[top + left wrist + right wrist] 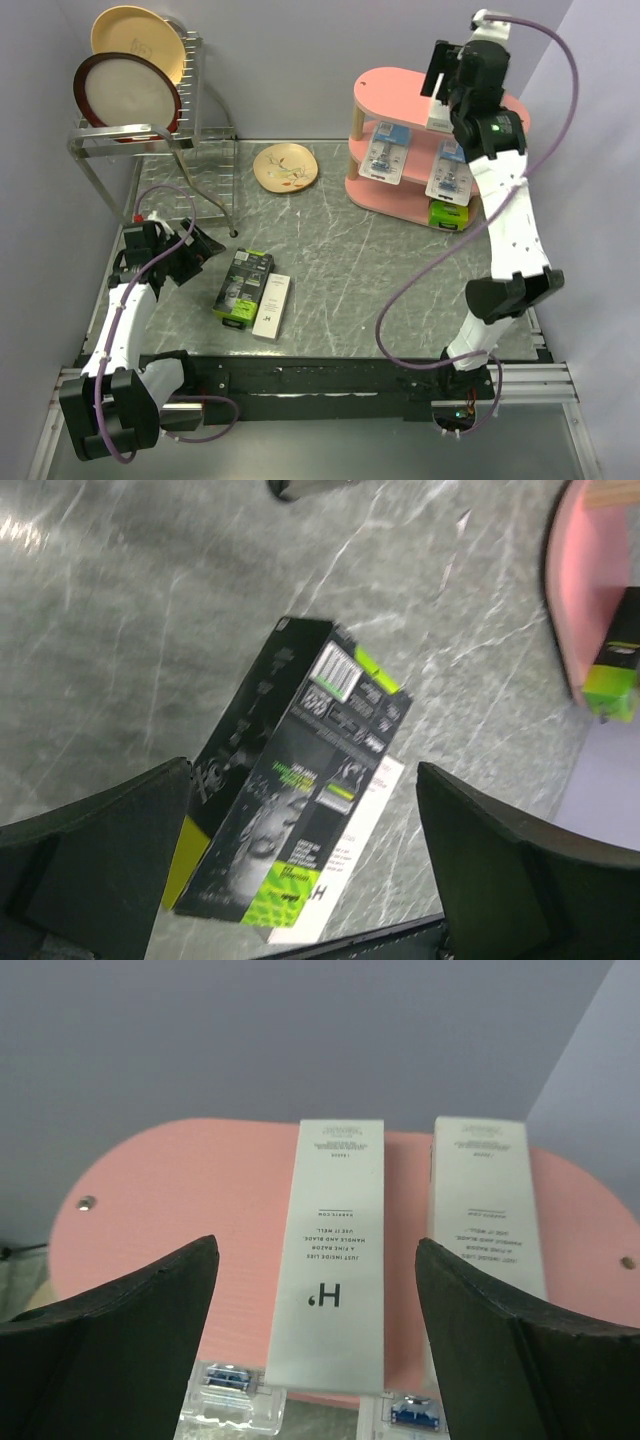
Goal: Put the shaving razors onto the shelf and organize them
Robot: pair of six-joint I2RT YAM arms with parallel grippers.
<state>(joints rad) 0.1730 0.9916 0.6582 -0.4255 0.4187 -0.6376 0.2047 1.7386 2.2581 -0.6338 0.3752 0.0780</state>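
1. Right wrist view: two slim white boxes, one to the left (340, 1250) and one to the right (485, 1200), lie flat side by side on the pink top board of the shelf (180, 1190). In the top external view the right arm mostly hides them.
2. The top external view shows the lower tiers. Two blue-white blister cards (388, 152) (450, 176) stand at the middle tier, and a black-and-lime box (450, 214) sits on the bottom one.
3. The right gripper (316, 1260) has its jaws wide apart. The left white box lies between them with a gap on each side, so nothing is gripped.
4. Left wrist view: the left gripper (300, 780) is spread fully and holds nothing. It hovers over a second black-and-lime box (290, 780) lying on the table, with a third white box (272, 305) touching it.
5. The table (350, 260) is grey and marbled, and the walls are pale violet. A wire dish rack (205, 130) with two plates stands far left, and a small patterned plate (286, 166) lies between it and the shelf.
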